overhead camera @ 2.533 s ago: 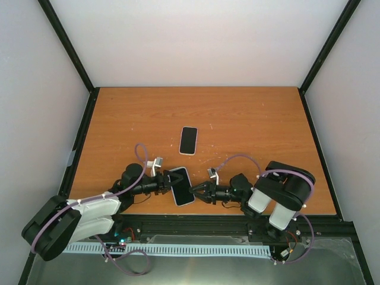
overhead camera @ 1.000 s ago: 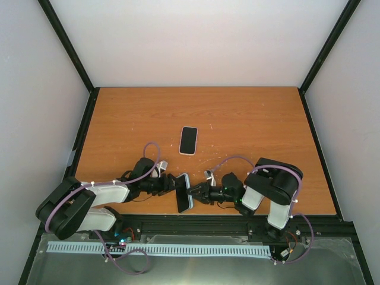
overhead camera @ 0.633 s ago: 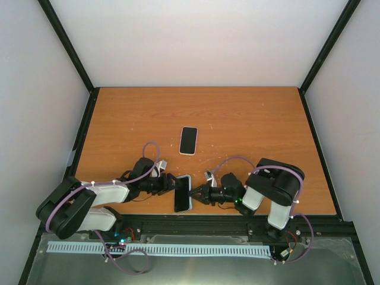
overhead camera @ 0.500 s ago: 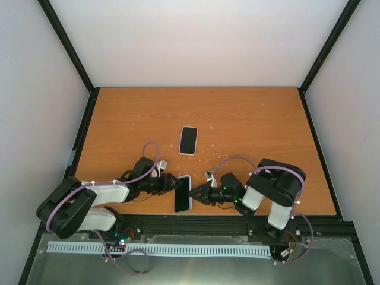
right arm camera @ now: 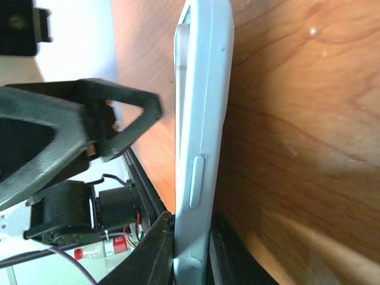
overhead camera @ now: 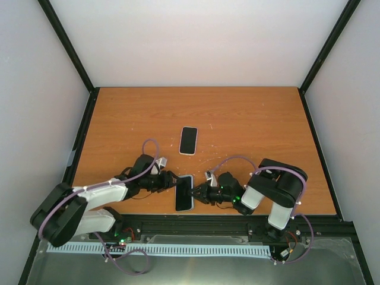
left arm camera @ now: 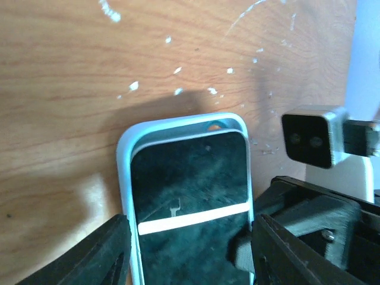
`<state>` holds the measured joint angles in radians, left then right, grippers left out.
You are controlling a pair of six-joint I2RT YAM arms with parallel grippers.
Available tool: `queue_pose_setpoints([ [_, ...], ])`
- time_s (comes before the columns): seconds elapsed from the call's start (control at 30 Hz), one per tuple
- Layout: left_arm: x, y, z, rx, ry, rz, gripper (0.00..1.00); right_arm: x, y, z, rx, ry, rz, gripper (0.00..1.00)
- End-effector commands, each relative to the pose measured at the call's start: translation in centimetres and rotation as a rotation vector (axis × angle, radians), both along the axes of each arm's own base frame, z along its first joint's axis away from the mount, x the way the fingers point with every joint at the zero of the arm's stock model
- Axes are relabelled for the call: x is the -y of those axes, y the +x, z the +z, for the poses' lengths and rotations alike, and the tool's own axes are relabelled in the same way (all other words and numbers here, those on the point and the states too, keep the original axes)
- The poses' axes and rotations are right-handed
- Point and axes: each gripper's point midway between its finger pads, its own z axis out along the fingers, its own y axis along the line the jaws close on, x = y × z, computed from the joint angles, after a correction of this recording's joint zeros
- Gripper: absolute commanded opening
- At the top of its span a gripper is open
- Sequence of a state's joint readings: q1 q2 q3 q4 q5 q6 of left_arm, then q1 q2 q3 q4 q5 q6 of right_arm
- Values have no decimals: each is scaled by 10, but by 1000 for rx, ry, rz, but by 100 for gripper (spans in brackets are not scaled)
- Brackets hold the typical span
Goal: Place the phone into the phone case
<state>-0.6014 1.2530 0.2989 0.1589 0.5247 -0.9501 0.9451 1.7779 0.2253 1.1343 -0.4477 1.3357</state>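
Bench [overhead camera: 237,113]: orange-brown wood grain, scattered white flecks [left arm camera: 178,89] on its surface.
Back wall [overhead camera: 196,41] and side walls [overhead camera: 29,119]: plain white, evenly lit.
Corner posts [overhead camera: 65,44]: black, slanting outward.
Near edge: black rail [overhead camera: 178,224], white slotted strip [overhead camera: 178,249], grey metal tray [overhead camera: 332,261].

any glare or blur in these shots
Left wrist: a bright strip of glare crosses the phone screen, and the case throws a shadow on the table. Right wrist: the close case edge looks slightly soft. Top: even light, no glare.
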Motion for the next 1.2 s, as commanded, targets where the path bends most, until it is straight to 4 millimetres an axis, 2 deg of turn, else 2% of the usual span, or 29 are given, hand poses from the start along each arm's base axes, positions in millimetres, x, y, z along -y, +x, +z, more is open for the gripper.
queue_pose_setpoints([
  [0.0,-5,1,21,74,92,-10,56,4,15,10,0,36,-111,14],
  [0.17,5,-19,31,68,79,-51,52,15,25,10,-39,60,-211,13],
  [0.23,10,-31,31,58,68,-72,48,23,29,7,-57,61,-261,12],
  [0.33,20,-46,25,49,55,-110,47,32,34,5,-87,89,-338,13],
  [0.43,28,-54,16,13,40,-133,46,30,37,6,-115,126,-357,17],
  [0.53,32,-53,12,2,49,-129,43,26,32,5,-123,132,-336,26],
  [0.63,30,-52,11,3,65,-121,43,44,27,-3,-127,82,-372,38],
  [0.7,28,-53,8,-1,81,-124,44,53,23,-9,-126,44,-381,43],
  [0.8,24,-55,4,7,108,-137,44,57,18,-19,-124,-30,-362,51],
  [0.87,22,-48,5,38,135,-125,45,56,19,-24,-95,-97,-336,52],
  [0.97,20,-24,15,106,162,-85,46,59,23,-32,-6,-318,-272,53],
  [1.0,18,-11,21,119,149,-67,45,59,30,-19,76,-390,-260,54],
  [1.07,18,7,34,160,117,-56,46,75,34,-4,214,-593,-246,57],
  [1.13,16,25,41,200,113,-40,50,87,37,13,303,-653,-251,62],
  [1.17,17,33,43,211,110,-48,51,86,34,19,340,-640,-216,67],
])
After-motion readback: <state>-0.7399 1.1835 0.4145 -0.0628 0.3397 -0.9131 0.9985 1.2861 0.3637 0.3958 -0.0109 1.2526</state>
